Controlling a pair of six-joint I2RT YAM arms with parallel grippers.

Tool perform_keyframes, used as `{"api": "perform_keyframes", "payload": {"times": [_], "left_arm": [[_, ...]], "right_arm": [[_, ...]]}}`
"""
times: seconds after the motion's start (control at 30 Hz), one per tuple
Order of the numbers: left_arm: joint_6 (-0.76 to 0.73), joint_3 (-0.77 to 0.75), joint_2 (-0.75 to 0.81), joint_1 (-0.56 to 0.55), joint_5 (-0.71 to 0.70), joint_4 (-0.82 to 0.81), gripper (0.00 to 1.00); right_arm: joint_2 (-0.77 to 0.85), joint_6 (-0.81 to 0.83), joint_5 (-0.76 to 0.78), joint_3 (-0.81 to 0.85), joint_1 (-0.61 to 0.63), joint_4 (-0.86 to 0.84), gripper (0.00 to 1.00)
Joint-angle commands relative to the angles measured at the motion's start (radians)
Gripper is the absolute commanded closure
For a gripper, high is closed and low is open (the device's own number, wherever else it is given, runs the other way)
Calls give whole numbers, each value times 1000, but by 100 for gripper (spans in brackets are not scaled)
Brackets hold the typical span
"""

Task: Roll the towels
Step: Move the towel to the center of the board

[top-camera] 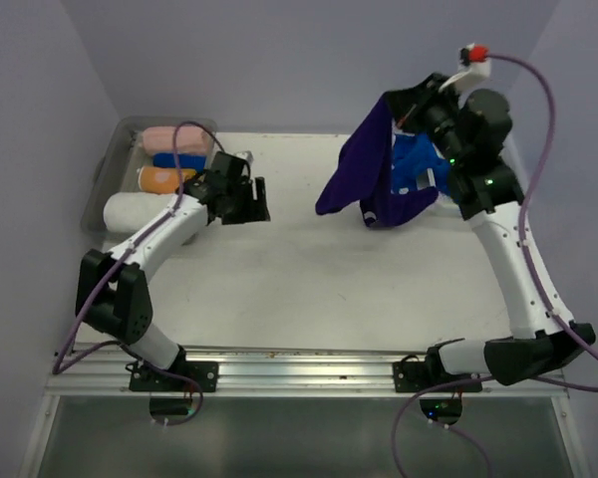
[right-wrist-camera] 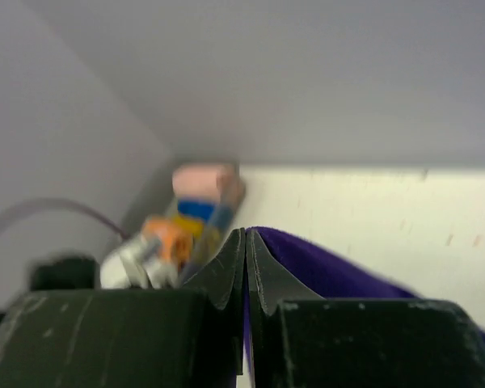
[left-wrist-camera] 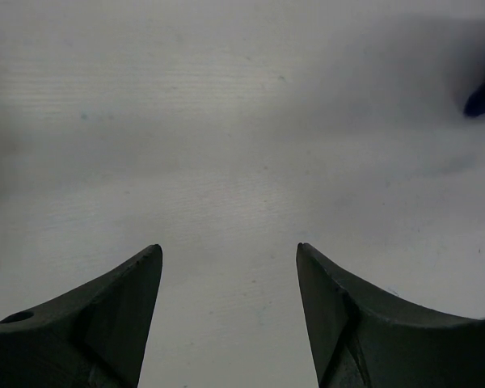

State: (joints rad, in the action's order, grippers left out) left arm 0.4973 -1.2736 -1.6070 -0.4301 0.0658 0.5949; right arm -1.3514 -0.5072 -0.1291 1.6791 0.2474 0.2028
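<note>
Purple towel (top-camera: 362, 167) hangs up high, pinched tight in the right gripper (right-wrist-camera: 246, 242). Left gripper (left-wrist-camera: 229, 250) is wide apart over the table (top-camera: 309, 289), near a bin (top-camera: 107, 161) of 4 rolled towels (top-camera: 163, 179).

The worktop (top-camera: 309, 289) is white and flat, with a few small marks on it. Pale grey-purple walls stand around it: a back wall (top-camera: 259, 60) on the far side, a left wall (top-camera: 30, 129) and a right wall (top-camera: 583, 110). A metal rail (top-camera: 299, 363) runs along the near edge. Nearer still is a dark, shiny panel (top-camera: 299, 438). The light is soft.
</note>
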Motion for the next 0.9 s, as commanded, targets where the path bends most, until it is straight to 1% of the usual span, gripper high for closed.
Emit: {"api": "perform_keyframes", "payload": {"times": [0.0,0.07,0.1,0.13,0.17,0.2,0.23,0.27,0.3,0.33,0.37,0.4,0.43,0.47,0.53,0.6,0.63,0.7,0.73,0.77,0.8,0.87], "left_arm": [[15,-59,119,111,-109,83,29],[17,-88,150,128,-144,103,29],[18,-93,154,128,-155,115,28],[18,-96,162,128,-149,115,28],[18,-87,165,128,-127,115,28],[18,-76,170,126,-121,111,28],[18,-64,173,117,-120,111,27],[18,-38,176,107,-135,111,27],[20,-24,176,90,-147,112,26],[26,-9,179,42,-159,114,26],[43,23,176,12,-175,112,25],[52,40,173,-22,-173,103,24],[73,81,167,-85,-147,80,24],[84,103,162,-111,-127,80,24],[101,156,148,-171,-100,16,22],[122,163,113,-215,-93,-30,18],[129,158,93,-261,-93,-43,18],[144,128,26,-300,-92,-72,17],[149,105,1,-329,-96,-81,18],[155,93,-25,-338,-93,-95,20],[156,79,-74,-341,-90,-98,22],[150,50,-111,-345,-93,-116,27]], "right_arm": [[-21,-36,-9,-284,176,-2,100],[-82,-57,2,-382,271,-22,100],[-116,-69,11,-441,361,-16,100],[-145,-71,8,-459,398,-8,88],[-175,-64,16,-466,449,10,82],[-217,-62,44,-472,460,83,79],[-218,-65,68,-489,461,108,76],[-203,-68,125,-515,455,124,71],[-151,-71,172,-571,446,132,64],[-115,-68,199,-600,431,132,54],[-86,-67,218,-625,379,133,51],[-31,-67,215,-671,345,144,50],[-6,-57,203,-691,272,156,49],[15,-57,203,-712,239,156,49],[70,-47,191,-769,178,167,47],[90,-39,169,-817,104,168,47],[101,-40,152,-831,81,165,46],[104,-42,138,-861,41,149,45],[101,-44,134,-869,33,139,43],[97,-48,134,-872,18,127,41],[91,-53,132,-872,9,119,40],[60,-68,132,-868,-26,89,40]]}}
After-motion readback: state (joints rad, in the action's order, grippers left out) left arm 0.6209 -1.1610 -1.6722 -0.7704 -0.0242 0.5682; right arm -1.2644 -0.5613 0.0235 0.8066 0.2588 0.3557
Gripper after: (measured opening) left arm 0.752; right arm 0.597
